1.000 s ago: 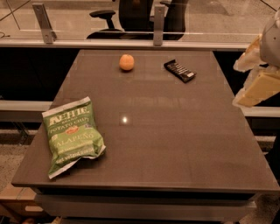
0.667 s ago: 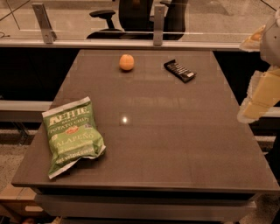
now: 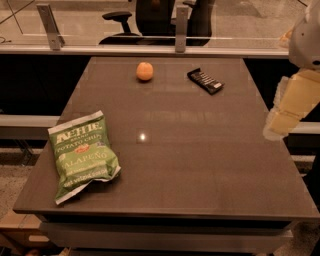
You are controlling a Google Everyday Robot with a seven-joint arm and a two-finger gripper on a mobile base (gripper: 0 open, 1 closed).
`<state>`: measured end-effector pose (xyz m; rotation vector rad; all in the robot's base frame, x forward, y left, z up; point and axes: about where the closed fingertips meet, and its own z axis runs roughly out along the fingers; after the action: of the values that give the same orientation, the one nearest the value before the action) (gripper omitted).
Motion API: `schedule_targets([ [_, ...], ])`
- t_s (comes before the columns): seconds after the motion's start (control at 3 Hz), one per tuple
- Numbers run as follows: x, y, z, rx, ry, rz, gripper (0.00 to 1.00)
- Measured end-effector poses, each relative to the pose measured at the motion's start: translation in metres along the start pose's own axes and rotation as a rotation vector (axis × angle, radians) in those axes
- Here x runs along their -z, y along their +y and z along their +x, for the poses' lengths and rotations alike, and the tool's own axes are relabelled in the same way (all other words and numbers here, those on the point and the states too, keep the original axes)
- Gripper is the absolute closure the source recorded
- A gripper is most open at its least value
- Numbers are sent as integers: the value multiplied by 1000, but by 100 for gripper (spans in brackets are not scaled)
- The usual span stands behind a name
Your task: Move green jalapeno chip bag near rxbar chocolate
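The green jalapeno chip bag lies flat near the front left corner of the dark table, with its lettering facing up. The rxbar chocolate is a small black bar lying at the back of the table, right of centre. My gripper hangs at the right edge of the view, over the table's right edge. It is far from the bag and holds nothing that I can see. The pale arm rises above it.
A round orange fruit sits at the back of the table, left of the bar. A glass partition with metal posts runs behind the table. An office chair stands beyond it. The floor drops away on both sides.
My arm and gripper have stayed almost in place by the table's right edge. The bag, the bar and the orange have not moved.
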<state>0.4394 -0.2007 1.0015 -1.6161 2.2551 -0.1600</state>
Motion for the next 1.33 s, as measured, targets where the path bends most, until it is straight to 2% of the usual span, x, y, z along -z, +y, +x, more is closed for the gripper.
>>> schedule_targets([
  [0.33, 5, 5, -17, -80, -28, 10, 0],
  [0.67, 6, 5, -19, -151, -111, 19, 0],
  [1.0, -16, -3, 4, -232, -279, 18, 0],
  [1.33, -43, -16, 22, -251, -460, 7, 0],
])
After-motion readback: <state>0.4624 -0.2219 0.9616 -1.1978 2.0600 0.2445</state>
